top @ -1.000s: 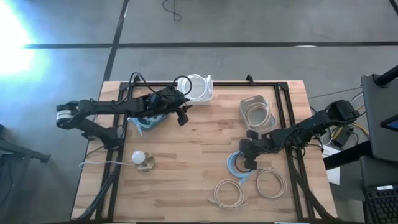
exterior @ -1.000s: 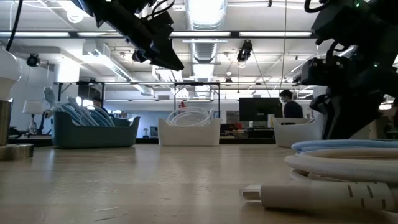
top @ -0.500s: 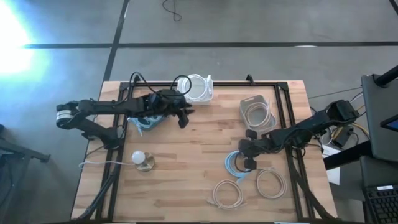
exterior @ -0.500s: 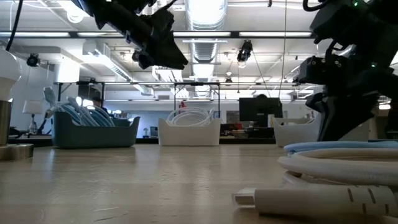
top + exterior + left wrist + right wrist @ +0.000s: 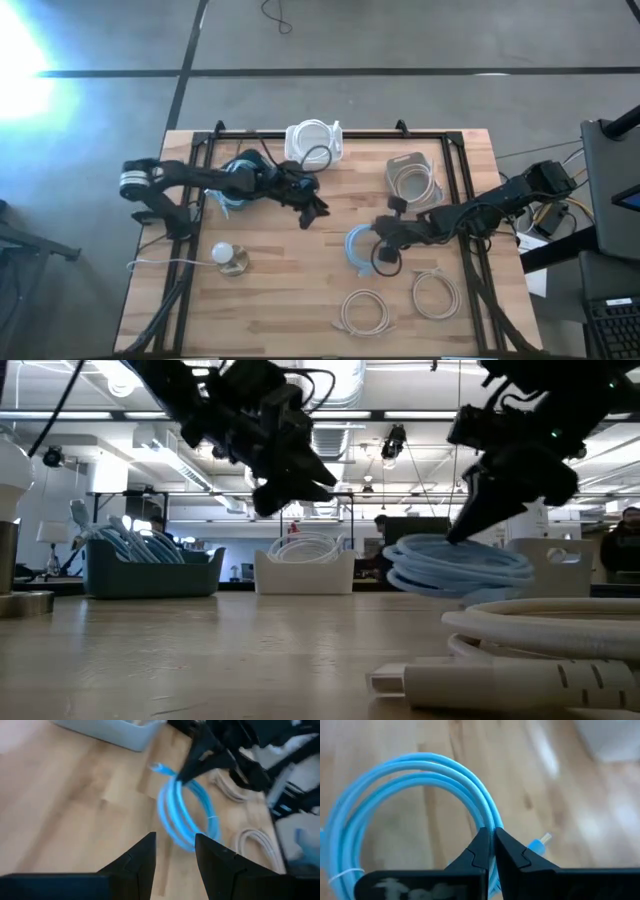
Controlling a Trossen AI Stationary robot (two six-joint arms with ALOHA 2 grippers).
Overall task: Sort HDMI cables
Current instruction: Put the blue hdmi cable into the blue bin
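Note:
A light blue HDMI cable coil (image 5: 358, 248) (image 5: 455, 565) hangs from my right gripper (image 5: 384, 232) (image 5: 492, 840), which is shut on it near the table's middle. My left gripper (image 5: 312, 207) (image 5: 175, 851) is open and hovers just left of that coil (image 5: 186, 815), touching nothing. Two pale coils (image 5: 366, 310) (image 5: 434, 293) lie flat on the table near its near edge. Three bins stand by the far edge: a blue one (image 5: 235, 183) with blue cables, a white one (image 5: 313, 142) with a white coil, and a grey one (image 5: 413, 178) with beige coils. My right gripper pinches the light blue coil's bundled strands at its right rim (image 5: 487, 822) between both fingers. The fingers come slanting down from the table's right and lie across the strands. The coil is raised off the wood and tilts below the fingers (image 5: 470, 520); several turns are in the pinch.
A small white knob on a tan base (image 5: 229, 257) stands near the table's left near corner. A black frame (image 5: 460, 190) runs along the table's edges. Bare wood (image 5: 290, 270) lies between the knob and the coils. People show in the room beyond.
My right gripper has lifted the light blue coil off the table and carried it toward the table's left, to the middle. My left gripper has moved from beside the white bin toward the table's right and near side, nearing the coil.

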